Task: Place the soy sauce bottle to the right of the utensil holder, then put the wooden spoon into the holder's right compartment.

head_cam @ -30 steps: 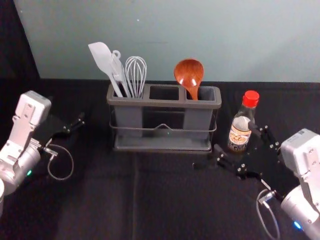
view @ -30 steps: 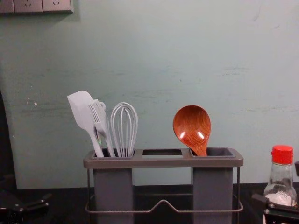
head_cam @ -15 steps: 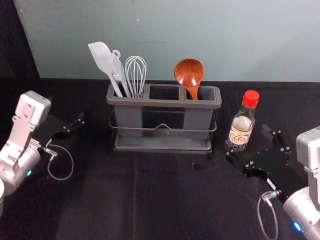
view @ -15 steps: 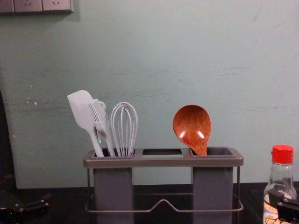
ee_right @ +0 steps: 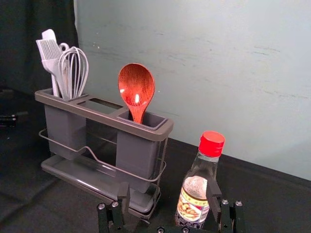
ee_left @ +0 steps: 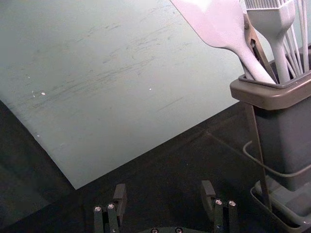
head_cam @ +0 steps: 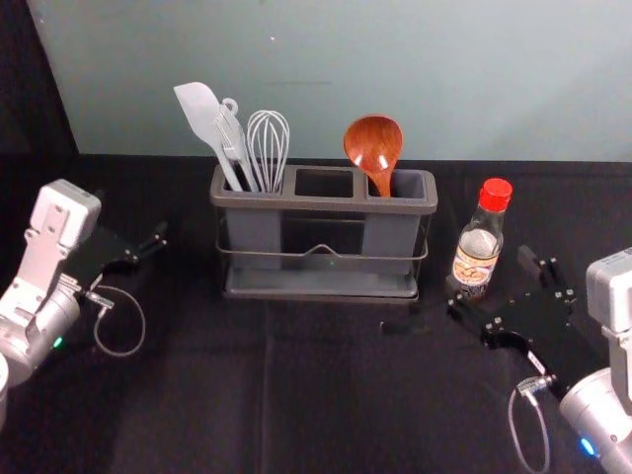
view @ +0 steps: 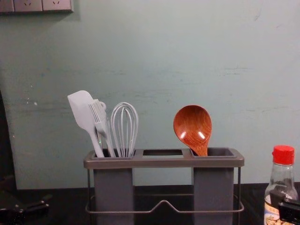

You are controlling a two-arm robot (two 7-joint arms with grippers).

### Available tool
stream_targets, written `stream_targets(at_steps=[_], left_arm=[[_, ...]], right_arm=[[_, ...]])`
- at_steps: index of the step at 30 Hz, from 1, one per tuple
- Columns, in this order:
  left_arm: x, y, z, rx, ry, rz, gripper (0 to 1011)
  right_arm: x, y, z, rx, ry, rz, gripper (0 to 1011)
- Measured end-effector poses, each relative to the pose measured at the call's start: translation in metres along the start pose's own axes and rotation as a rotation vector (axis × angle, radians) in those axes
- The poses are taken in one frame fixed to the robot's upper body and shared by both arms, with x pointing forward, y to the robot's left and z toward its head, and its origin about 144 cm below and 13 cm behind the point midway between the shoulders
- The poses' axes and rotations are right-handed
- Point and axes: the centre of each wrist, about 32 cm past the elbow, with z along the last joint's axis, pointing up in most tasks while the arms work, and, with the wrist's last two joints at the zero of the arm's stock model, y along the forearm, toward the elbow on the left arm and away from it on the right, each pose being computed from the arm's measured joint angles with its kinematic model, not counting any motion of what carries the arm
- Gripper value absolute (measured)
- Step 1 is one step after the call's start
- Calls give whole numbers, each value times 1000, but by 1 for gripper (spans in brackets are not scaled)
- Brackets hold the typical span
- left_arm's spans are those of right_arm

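Two sets of fingers were spread wide, with nothing gripped: the right gripper [head_cam: 490, 276] was seen at the head view's lower right, near the soy sauce bottle [head_cam: 477, 252], and the left gripper [head_cam: 129, 215] was parked at centre left. The bottle was stood upright, right of the utensil holder [head_cam: 321, 204] at centre. The wooden spoon [head_cam: 373, 144] was held bowl-up by the right compartment; a spatula [head_cam: 200, 114], brush [head_cam: 233, 141] and whisk [head_cam: 268, 143] were held by the left.
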Motion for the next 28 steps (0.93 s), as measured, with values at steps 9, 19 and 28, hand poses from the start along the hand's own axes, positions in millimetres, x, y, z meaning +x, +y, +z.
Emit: stream_targets(at_steps=[9,19,28], left_arm=[[0,0,0,0,0,0,1005],[0,0,0,0,0,0,1005],[0,0,0,0,0,0,1005]], right_arm=[[0,0,0,1,-1,2,1003],[0,0,0,3,-1,4,1002],[0,0,0,3,-2,5,1003]])
